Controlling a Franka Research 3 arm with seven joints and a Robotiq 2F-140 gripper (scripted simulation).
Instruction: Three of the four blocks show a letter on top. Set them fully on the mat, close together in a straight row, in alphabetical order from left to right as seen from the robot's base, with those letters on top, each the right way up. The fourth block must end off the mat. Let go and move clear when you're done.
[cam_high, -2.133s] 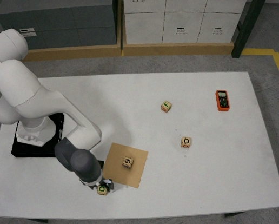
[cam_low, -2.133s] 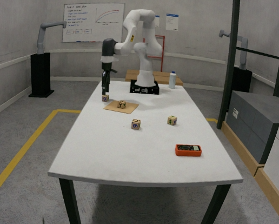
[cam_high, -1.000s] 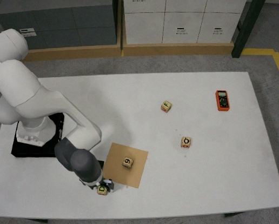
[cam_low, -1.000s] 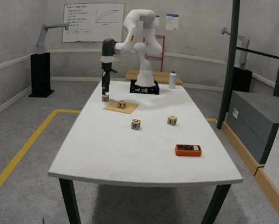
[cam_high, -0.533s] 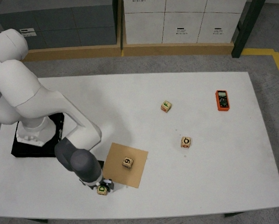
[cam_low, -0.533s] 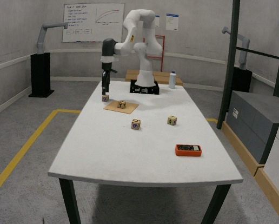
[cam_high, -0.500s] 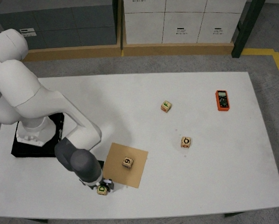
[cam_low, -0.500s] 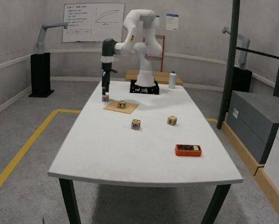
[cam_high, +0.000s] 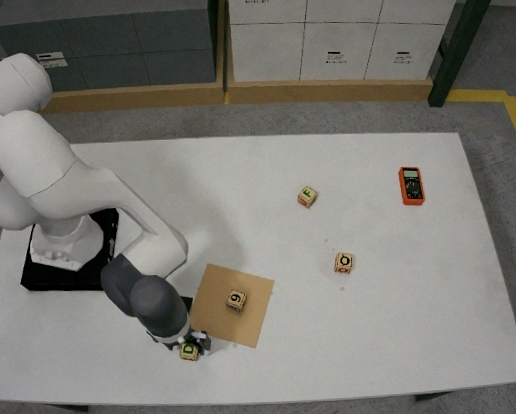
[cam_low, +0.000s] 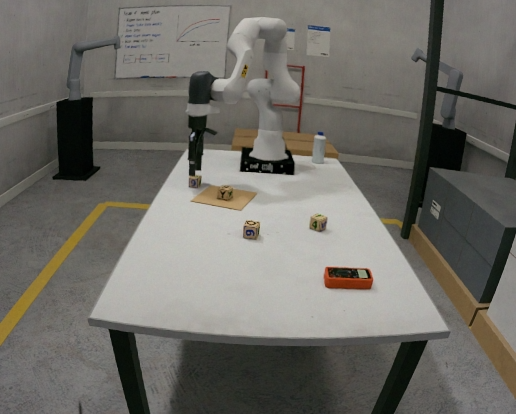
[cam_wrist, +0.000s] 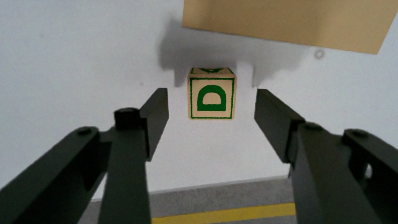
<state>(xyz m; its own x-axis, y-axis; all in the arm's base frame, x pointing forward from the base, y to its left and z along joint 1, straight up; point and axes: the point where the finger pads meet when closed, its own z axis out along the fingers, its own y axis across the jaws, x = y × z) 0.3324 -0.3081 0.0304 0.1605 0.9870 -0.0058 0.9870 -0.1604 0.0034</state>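
The D block (cam_high: 189, 351) (cam_low: 195, 182) (cam_wrist: 212, 111) stands on the table just off the mat, D on top; in the wrist view the D's straight side faces the table edge. My gripper (cam_high: 194, 342) (cam_low: 195, 173) (cam_wrist: 211, 103) is open above this block, one finger on either side, touching neither. A block with a 6 or 9 on top (cam_high: 236, 300) (cam_low: 225, 193) sits near the middle of the tan mat (cam_high: 212, 280) (cam_low: 240, 204) (cam_wrist: 300, 25). The F block (cam_high: 307, 197) (cam_low: 318, 222) and a block whose top looks like Q (cam_high: 344, 262) (cam_low: 251, 230) stand apart, off the mat.
An orange multimeter (cam_high: 411, 186) (cam_low: 348, 278) lies at the table's far end from the base. A white bottle (cam_low: 318, 148) stands beside the robot's base. The table edge (cam_wrist: 220, 187) runs close beside the D block.
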